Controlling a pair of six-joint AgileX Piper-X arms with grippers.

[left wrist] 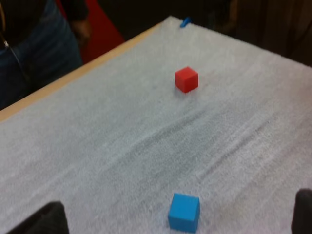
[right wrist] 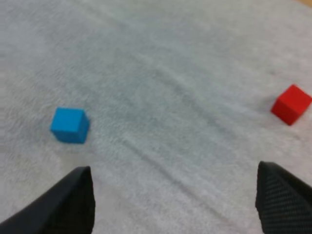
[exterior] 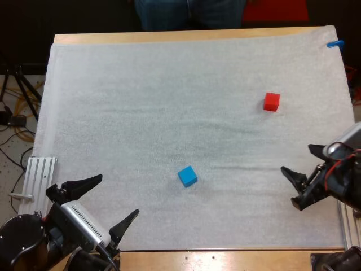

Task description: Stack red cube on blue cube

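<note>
**A:** How do the left fingers stand?

**B:** Wide. The left gripper (exterior: 119,195) has its two black fingers (left wrist: 46,220) spread far apart with nothing between them. It hangs over the near left corner of the white mat (exterior: 141,113).

**A:** And the right?

**B:** The same. The right gripper (exterior: 295,158) is spread wide and grips nothing, at the mat's right edge, pointing in toward the middle.

**A:** Where are the cubes?

**B:** The blue cube (exterior: 188,176) sits flat on the mat toward the near side, roughly between the two grippers and somewhat nearer the left one. The red cube (exterior: 271,101) rests on the mat farther back and to the right, well apart from the blue cube. It is nearer the right gripper but clear of it.

**A:** What lies between them?

**B:** Bare mat. The stretch from red cube to blue cube is plain white cloth, and so is the stretch from each gripper to either cube.

**A:** What else is around?

**B:** A pale ribbed metal rail (exterior: 38,175) lies just off the mat's left edge, beside the left arm. A person (exterior: 192,12) in jeans stands at the far side of the wooden table (exterior: 169,36). A tripod (exterior: 17,84) and cables (exterior: 20,132) are on the floor to the left.
</note>
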